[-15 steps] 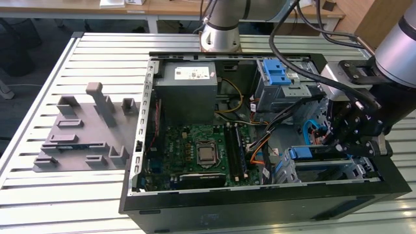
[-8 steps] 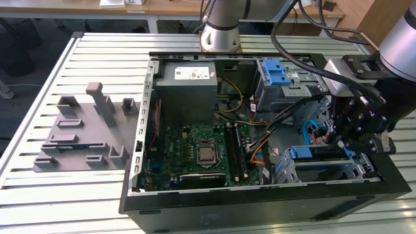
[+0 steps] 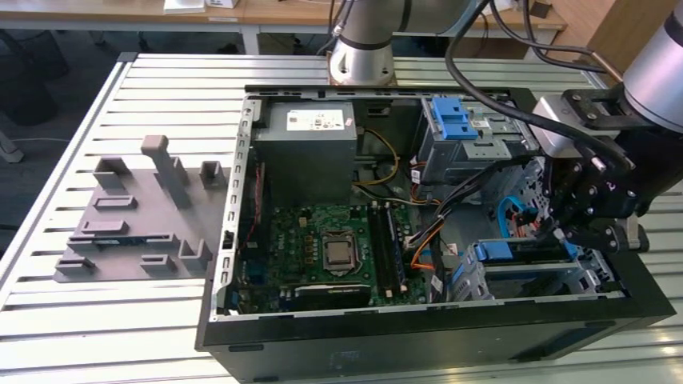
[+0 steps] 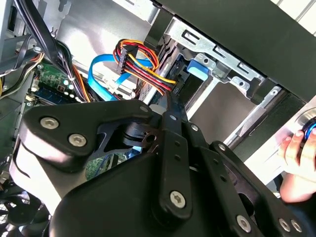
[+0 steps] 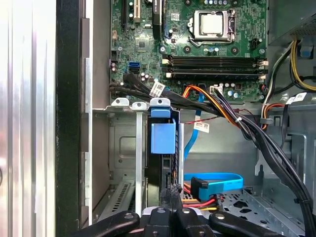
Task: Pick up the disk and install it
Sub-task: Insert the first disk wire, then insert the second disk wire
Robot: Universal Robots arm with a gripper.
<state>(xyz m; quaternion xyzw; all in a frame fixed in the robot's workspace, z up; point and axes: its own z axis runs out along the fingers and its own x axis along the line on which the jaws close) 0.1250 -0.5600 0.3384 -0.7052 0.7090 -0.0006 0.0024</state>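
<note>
gripper (image 3: 577, 210): showing matt black metal links with bright screws
disk (image 5: 162, 138): showing smooth blue plastic carrier
table (image 3: 64, 312): showing ribbed, satin silver metal

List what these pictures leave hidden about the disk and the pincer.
- Disk: in the first wrist view it stands edge-on in the drive cage; its label and sides are hidden by the cage walls.
- Pincer: its fingertips are pressed together at the disk's rear edge; whether they touch it cannot be told.
- In the exterior view, the pincer covers the disk's rear end.
- Hand: cut off by the second wrist view's edge.
</note>
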